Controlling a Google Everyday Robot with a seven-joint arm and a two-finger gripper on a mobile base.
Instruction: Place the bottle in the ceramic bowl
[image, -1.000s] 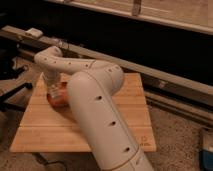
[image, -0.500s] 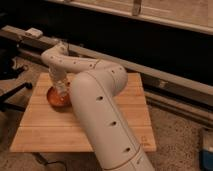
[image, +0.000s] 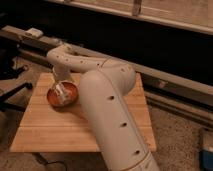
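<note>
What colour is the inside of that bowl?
Orange-red, in the camera view; the ceramic bowl sits under the gripper.

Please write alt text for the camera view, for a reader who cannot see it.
A white robot arm reaches across a wooden table, its end effector positioned over a shallow orange-red ceramic bowl near the table's left side. A pale object, probably the bottle, sits at the end effector over the bowl. Dark rails run behind.

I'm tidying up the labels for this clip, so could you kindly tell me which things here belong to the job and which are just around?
Job:
- shallow orange-red ceramic bowl
- gripper, over the bowl

Just around:
- light wooden board table
- dark metal rail behind it
</note>
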